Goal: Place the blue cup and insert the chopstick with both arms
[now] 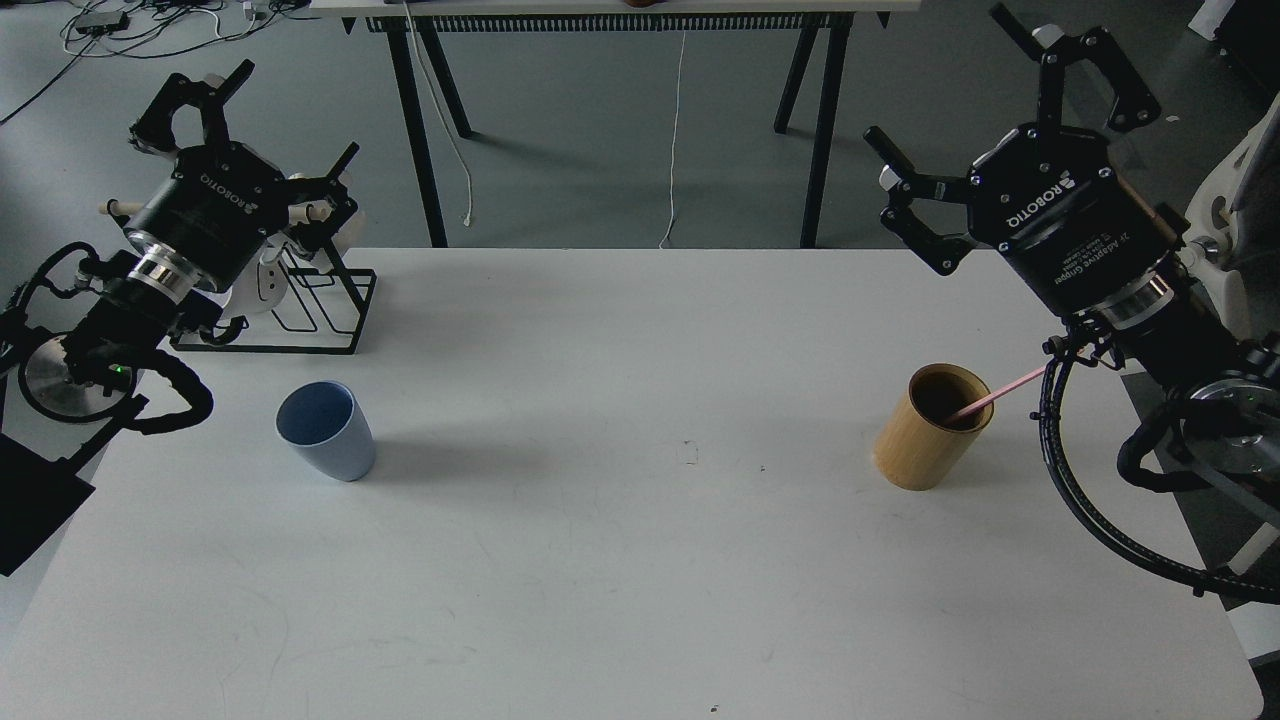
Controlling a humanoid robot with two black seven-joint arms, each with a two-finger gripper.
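The pale blue cup (326, 431) stands upright on the white table (640, 560) at the left, mouth up. The pink chopstick (1000, 392) leans out of a tan bamboo cylinder (930, 428) at the right, its top end pointing right toward my right arm's cables. My left gripper (290, 120) hovers open above the table's back left corner, well behind the cup, holding nothing. Up at the right, my right gripper (945, 95) is open and empty too, behind and above the cylinder.
A black wire rack (300, 300) with a white mug (262, 285) partly hidden behind my left gripper stands at the back left. Beyond the table's far edge are another table's black legs (420, 130) and floor cables.
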